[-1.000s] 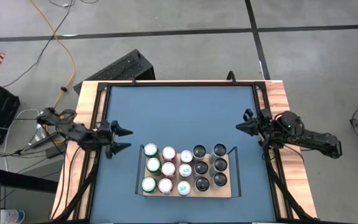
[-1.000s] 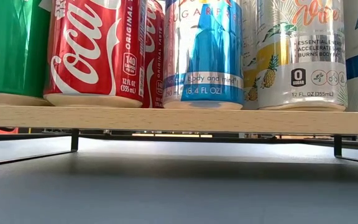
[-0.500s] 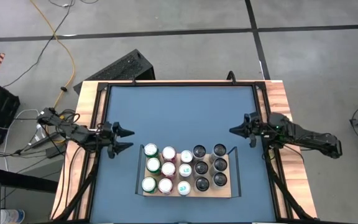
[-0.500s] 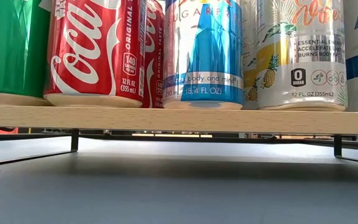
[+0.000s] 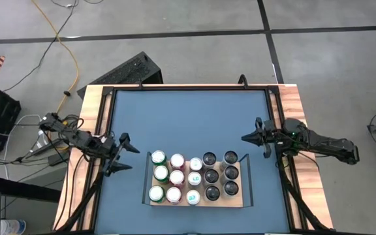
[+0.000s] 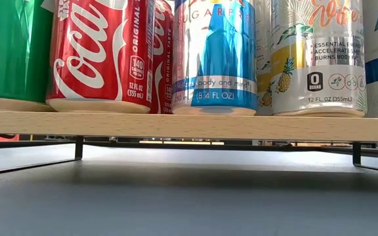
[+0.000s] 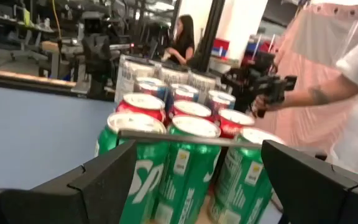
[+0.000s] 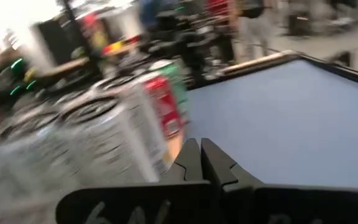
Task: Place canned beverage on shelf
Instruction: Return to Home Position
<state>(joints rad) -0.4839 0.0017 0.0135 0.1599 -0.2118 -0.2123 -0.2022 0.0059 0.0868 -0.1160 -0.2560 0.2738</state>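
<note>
Blue tabletop [image 5: 188, 121] is lying open ahead of the shelf [image 5: 239, 203]. Full of cans [image 5: 177, 177], the shelf is sitting between my left claw [image 5: 126, 157], which I am holding spread wide and empty by the table's side strip [image 5: 91, 108], and my right claw [image 5: 244, 138], hovering clenched on nothing near the opposite strip.

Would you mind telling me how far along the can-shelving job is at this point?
Done, it seems: all the cans in the high view stand on the shelf, with the white-blue cans lined up in one column. In hand: nothing. The left gripper is open and empty left of the shelf, and the right gripper is shut and empty near its right end. Left: probably only taking both grippers to rest.
</note>
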